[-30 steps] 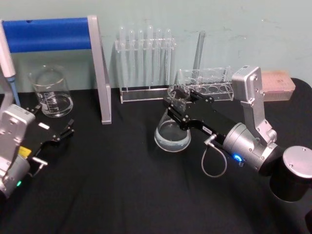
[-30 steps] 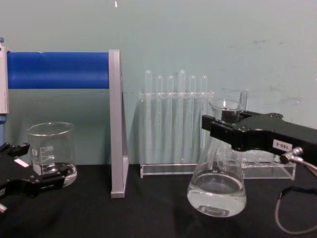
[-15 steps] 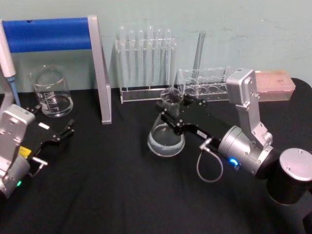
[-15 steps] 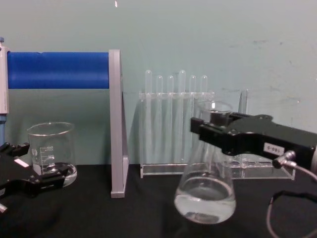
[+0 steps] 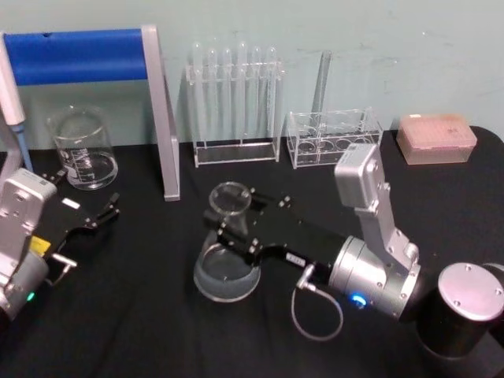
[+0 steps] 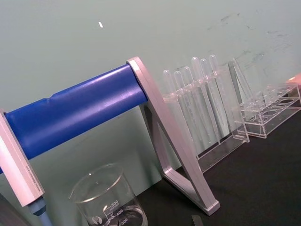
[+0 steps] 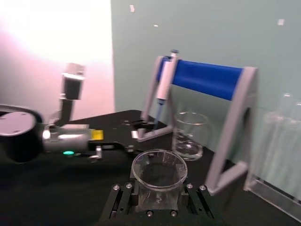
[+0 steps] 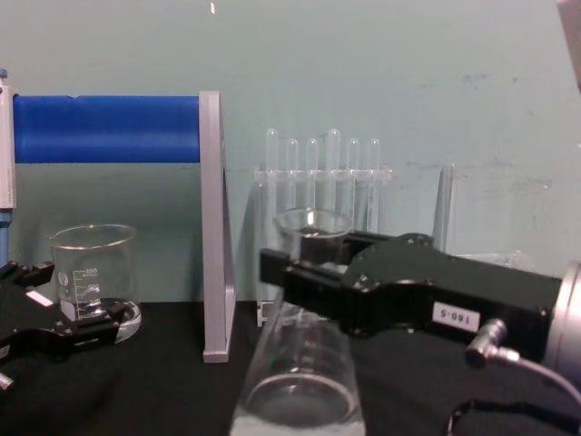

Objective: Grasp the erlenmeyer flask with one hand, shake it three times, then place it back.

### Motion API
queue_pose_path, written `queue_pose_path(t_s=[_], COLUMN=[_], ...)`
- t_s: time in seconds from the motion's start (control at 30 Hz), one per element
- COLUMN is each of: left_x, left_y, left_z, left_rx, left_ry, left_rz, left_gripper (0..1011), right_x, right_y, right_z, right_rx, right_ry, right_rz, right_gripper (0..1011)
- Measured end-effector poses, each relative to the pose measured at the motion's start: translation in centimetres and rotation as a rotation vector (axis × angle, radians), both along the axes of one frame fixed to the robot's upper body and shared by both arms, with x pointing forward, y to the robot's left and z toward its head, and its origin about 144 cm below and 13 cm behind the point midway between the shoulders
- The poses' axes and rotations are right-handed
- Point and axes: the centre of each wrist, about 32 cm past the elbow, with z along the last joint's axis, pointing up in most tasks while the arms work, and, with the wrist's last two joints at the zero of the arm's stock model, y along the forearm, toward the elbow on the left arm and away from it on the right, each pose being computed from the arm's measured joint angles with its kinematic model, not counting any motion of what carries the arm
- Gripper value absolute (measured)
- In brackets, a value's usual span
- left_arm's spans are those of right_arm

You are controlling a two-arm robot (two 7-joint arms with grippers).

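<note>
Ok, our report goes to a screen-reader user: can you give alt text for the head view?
The right gripper, reaching in from the right, is shut on the neck of the erlenmeyer flask at centre. The left gripper rests open at the left, near a glass beaker.

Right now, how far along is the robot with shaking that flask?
Done: the right hand grips the erlenmeyer flask by its neck. In hand: the flask is held out in front of the test tube rack; the shake count cannot be told. Left: putting it back and letting go. The left hand sits idle near the beaker.
</note>
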Motion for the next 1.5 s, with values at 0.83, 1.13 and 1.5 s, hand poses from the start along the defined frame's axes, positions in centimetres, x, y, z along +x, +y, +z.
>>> queue_pose_path(t_s=[0.83,1.13,1.5], left_x=[0.0,0.0,0.0], left_y=[0.0,0.0,0.0], left_z=[0.0,0.0,0.0], left_rx=[0.0,0.0,0.0], left_ry=[0.0,0.0,0.0], left_rz=[0.0,0.0,0.0], left_gripper=[1001,1001,1001], right_x=[1.0,3.1,4.7], right_y=[-0.8,-2.8,-5.7], right_z=[0.2,0.5,0.7], right_rx=[0.0,0.004,-0.007], right_ry=[-0.018,-0.042,-0.057], right_rz=[-0.072,-0.241,-0.41], right_gripper=[457,457,457])
